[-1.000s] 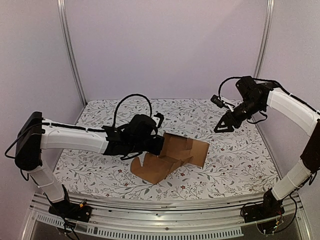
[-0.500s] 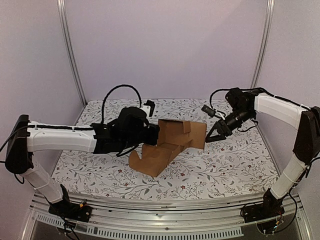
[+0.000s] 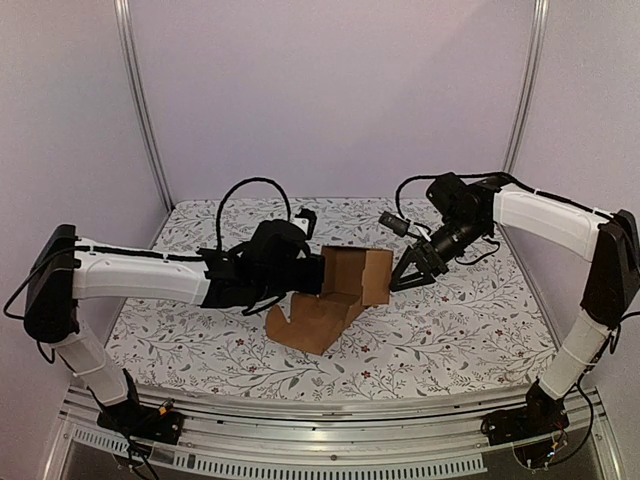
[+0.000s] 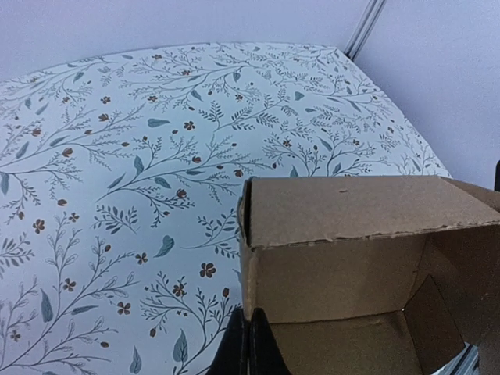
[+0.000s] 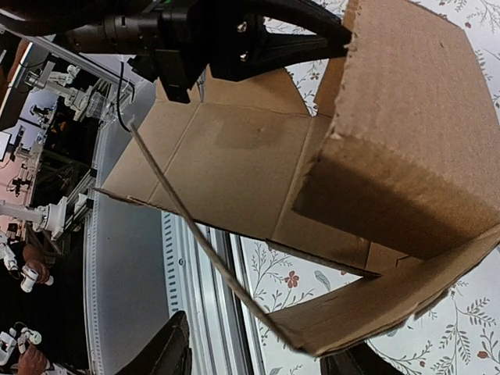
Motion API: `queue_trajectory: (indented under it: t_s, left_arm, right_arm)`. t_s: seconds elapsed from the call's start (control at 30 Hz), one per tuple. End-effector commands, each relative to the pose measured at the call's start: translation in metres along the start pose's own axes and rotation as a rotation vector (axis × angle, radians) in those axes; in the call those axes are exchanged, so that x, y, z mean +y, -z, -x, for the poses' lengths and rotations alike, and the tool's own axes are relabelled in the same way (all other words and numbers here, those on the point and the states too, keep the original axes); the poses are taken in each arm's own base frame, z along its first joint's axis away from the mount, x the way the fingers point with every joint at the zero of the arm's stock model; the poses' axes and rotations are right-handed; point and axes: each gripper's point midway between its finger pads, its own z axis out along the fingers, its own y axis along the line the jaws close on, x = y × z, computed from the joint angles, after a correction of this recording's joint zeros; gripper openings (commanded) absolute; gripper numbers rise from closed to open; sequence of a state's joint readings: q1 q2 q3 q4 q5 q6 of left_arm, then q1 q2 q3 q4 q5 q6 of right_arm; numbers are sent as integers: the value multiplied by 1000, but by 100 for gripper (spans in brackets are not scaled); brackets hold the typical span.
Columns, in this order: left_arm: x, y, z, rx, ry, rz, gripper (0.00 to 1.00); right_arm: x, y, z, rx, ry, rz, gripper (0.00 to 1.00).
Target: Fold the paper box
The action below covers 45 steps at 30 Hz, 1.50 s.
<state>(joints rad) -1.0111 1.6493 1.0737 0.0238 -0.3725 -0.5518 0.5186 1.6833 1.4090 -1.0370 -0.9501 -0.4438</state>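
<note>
Moved: the right arm has swung in from the far right, so the right gripper now sits just beside the paper box. The box's back panel, spread wider a second ago, now stands more upright and the piece looks more compact.
Paper box: plain brown cardboard, half folded, near the middle of the floral-patterned surface. An upright panel stands at the back with a side wall turned in. A wide flap slants down toward the near edge, its lower end above the surface.
Left gripper: closed tight on the box's left edge. The left wrist camera shows the thin cardboard pinched between its dark fingers, with the box's open inside to their right.
Right gripper: jaws roughly half apart, nothing held between them. The tips point down and left at the box's right wall. From above I cannot tell whether they touch it.
Right wrist camera: both fingers sit low in the frame, well apart. The box's inner panels and slanting flap are ahead of them, with the left gripper at the far side.
</note>
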Motion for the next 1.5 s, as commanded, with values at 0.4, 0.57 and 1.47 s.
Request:
queue_trajectory:
  t_s: [0.4, 0.57, 1.47]
  left_arm:
    - [-15, -5, 7, -29, -39, 33, 0]
    - [-16, -5, 4, -18, -88, 72, 0]
    - [-33, -7, 8, -128, -9, 267, 0]
  right_arm:
    - [-57, -13, 13, 45, -189, -189, 59]
    - [-61, -15, 20, 34, -242, -177, 60]
    - [-107, -18, 48, -56, -362, -375, 54]
